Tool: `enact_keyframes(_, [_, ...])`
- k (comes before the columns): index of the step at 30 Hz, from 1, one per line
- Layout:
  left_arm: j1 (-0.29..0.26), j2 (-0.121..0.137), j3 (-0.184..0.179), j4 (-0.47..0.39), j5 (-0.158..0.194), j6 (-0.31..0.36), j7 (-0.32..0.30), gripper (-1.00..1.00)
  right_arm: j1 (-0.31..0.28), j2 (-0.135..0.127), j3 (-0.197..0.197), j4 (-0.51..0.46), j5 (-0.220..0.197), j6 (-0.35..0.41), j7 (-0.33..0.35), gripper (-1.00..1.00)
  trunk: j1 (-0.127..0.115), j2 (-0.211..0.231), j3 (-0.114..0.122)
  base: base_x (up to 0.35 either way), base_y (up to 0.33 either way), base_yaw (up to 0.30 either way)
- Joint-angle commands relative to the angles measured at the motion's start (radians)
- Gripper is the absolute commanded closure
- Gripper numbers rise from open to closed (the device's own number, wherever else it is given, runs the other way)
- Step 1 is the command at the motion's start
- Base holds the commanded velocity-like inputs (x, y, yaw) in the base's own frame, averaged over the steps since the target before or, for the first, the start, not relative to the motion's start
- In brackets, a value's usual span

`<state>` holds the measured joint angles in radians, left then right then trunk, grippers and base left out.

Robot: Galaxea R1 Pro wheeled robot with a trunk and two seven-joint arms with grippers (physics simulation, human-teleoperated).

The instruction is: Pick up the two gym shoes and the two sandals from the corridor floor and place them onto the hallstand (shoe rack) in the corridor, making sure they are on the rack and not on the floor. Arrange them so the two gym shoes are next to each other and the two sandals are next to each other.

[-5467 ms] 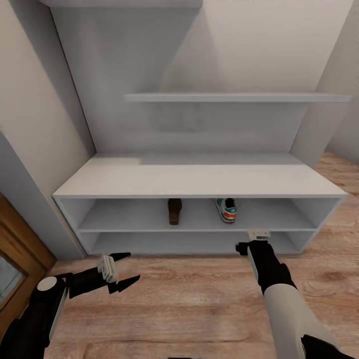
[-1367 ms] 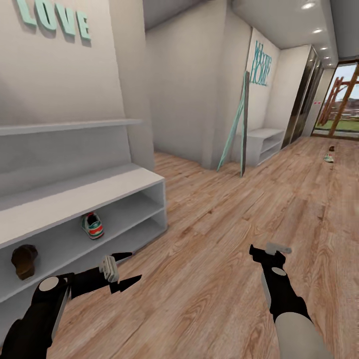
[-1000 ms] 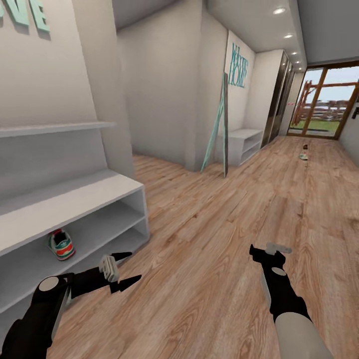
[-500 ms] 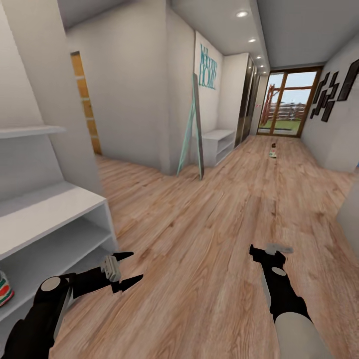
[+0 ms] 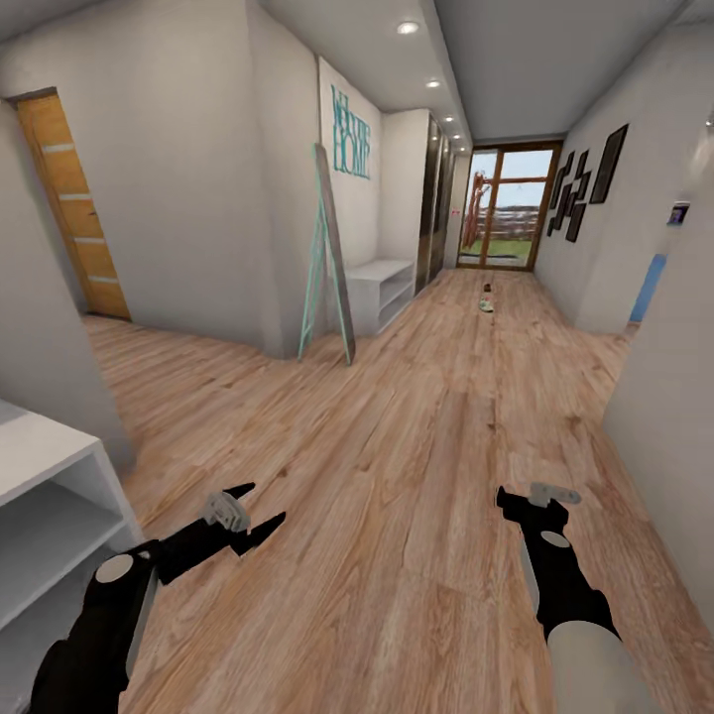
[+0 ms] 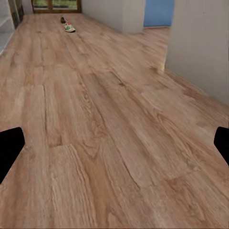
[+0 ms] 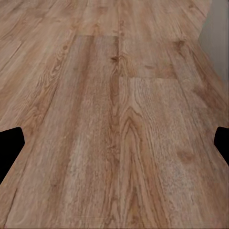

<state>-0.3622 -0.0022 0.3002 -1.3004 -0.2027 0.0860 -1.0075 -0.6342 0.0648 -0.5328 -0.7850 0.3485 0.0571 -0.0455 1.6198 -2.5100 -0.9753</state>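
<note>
Well, one gym shoe [image 5: 486, 306] and one sandal [image 5: 486, 289] lie far down the corridor floor [image 5: 416, 446].
Left tool [image 5: 250, 506] and right tool [image 5: 535, 494] both spread, released, grasping nothing.

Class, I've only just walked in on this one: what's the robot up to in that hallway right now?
It is between pickups. Both grippers, left and right, hang empty with jaws open over the wood floor. The white shoe rack sits at the robot's left edge. Far down the corridor, near the glass door, a gym shoe and a dark sandal lie on the floor, not yet collected.
</note>
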Motion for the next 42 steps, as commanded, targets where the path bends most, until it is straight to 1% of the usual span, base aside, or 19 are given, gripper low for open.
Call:
enact_keyframes(1, [-0.001, -0.021, 0.002, -0.003, -0.003, 0.009, 0.055, -1.00, -0.001, 0.001, -0.003, -0.001, 0.010, 0.007, 0.000, -1.00, 0.000, 0.000, -0.001, 0.345, -0.192, -0.155])
enact_keyframes(3, [-0.003, -0.061, 0.001, -0.004, -0.003, 0.009, 0.183, -1.00, -0.001, 0.002, -0.002, -0.004, 0.010, 0.011, -0.001, -1.00, 0.000, 0.000, -0.001, 0.345, -0.192, -0.081])
enact_keyframes(4, [-0.003, -0.069, 0.001, -0.004, -0.003, 0.009, 0.214, -1.00, -0.001, 0.002, -0.001, -0.005, 0.011, 0.012, -0.001, -1.00, 0.000, 0.000, -0.001, 0.345, -0.192, -0.051])
enact_keyframes(6, [-0.005, -0.091, 0.000, -0.005, -0.003, 0.009, 0.342, -1.00, -0.001, 0.002, 0.002, -0.012, 0.012, 0.022, -0.001, -1.00, 0.000, 0.000, -0.001, 0.345, -0.192, -0.025])
enact_keyframes(7, [-0.005, -0.094, 0.000, -0.005, -0.003, 0.009, 0.361, -1.00, -0.001, 0.003, 0.003, -0.012, 0.012, 0.030, -0.001, -1.00, 0.000, 0.000, -0.001, 0.345, -0.192, -0.013])
enact_keyframes(8, [-0.006, -0.099, 0.000, -0.006, -0.003, 0.009, 0.416, -1.00, -0.001, 0.003, 0.006, -0.014, 0.012, 0.080, 0.001, -1.00, 0.000, 0.000, -0.001, 0.345, -0.190, -0.005])
enact_keyframes(11, [-0.006, -0.100, 0.001, -0.007, -0.003, 0.009, 0.455, -1.00, -0.001, 0.003, 0.016, -0.015, 0.012, 0.125, 0.003, -1.00, 0.000, 0.000, -0.001, 0.345, -0.189, -0.003])
enact_keyframes(12, [-0.006, -0.100, 0.003, -0.011, -0.003, 0.009, 0.471, -1.00, -0.001, 0.002, 0.027, -0.015, 0.012, 0.137, 0.003, -1.00, 0.000, 0.000, -0.001, 0.345, -0.188, -0.001])
enact_keyframes(13, [-0.006, -0.100, 0.003, -0.014, -0.003, 0.009, 0.476, -1.00, -0.001, 0.002, 0.034, -0.015, 0.013, 0.141, 0.004, -1.00, 0.000, 0.000, -0.001, 0.345, -0.188, -0.001])
enact_keyframes(15, [-0.006, -0.100, 0.006, -0.021, -0.003, 0.009, 0.488, -1.00, -0.002, 0.002, 0.070, -0.015, 0.013, 0.149, 0.003, -1.00, 0.000, 0.000, -0.001, 0.345, -0.188, -0.001])
enact_keyframes(16, [-0.006, -0.100, 0.006, -0.023, -0.003, 0.009, 0.492, -1.00, -0.002, 0.001, 0.101, -0.014, 0.013, 0.152, 0.003, -1.00, 0.000, 0.000, -0.001, 0.345, -0.185, 0.000])
enact_keyframes(17, [-0.006, -0.100, 0.007, -0.024, -0.003, 0.009, 0.494, -1.00, -0.002, 0.001, 0.119, -0.014, 0.013, 0.153, 0.002, -1.00, 0.000, 0.000, -0.001, 0.345, -0.181, 0.000])
enact_keyframes(18, [-0.006, -0.101, 0.010, -0.026, -0.002, 0.010, 0.496, -1.00, -0.002, 0.001, 0.154, -0.013, 0.013, 0.155, 0.002, -1.00, 0.000, 0.000, -0.001, 0.345, -0.172, 0.000])
enact_keyframes(21, [-0.005, -0.101, 0.014, -0.027, -0.001, 0.010, 0.498, -1.00, -0.002, 0.001, 0.201, -0.013, 0.013, 0.157, -0.001, -1.00, 0.000, 0.000, -0.001, 0.345, -0.165, 0.000])
enact_keyframes(23, [-0.005, -0.102, 0.015, -0.027, 0.000, 0.010, 0.499, -1.00, -0.002, 0.001, 0.213, -0.014, 0.013, 0.157, -0.001, -1.00, 0.000, 0.000, -0.001, 0.345, -0.160, 0.000])
enact_keyframes(25, [-0.005, -0.102, 0.017, -0.028, 0.014, 0.011, 0.499, -1.00, -0.002, 0.001, 0.224, -0.014, 0.014, 0.157, -0.002, -1.00, 0.000, 0.000, -0.001, 0.345, -0.157, 0.000])
enact_keyframes(29, [-0.004, -0.102, 0.020, -0.023, 0.090, 0.012, 0.500, -1.00, -0.002, 0.002, 0.235, -0.015, 0.014, 0.153, -0.003, -1.00, 0.000, 0.000, -0.001, 0.345, -0.155, 0.000])
enact_keyframes(34, [-0.004, -0.100, 0.023, -0.021, 0.133, 0.012, 0.500, -1.00, -0.002, 0.002, 0.239, -0.014, 0.014, 0.150, -0.001, -1.00, 0.000, 0.000, -0.001, 0.345, -0.152, 0.000])
enact_keyframes(42, [-0.004, -0.099, 0.028, -0.020, 0.138, 0.012, 0.500, -1.00, -0.002, 0.003, 0.240, -0.014, 0.014, 0.152, 0.000, -1.00, 0.000, 0.000, -0.001, 0.345, -0.149, 0.000])
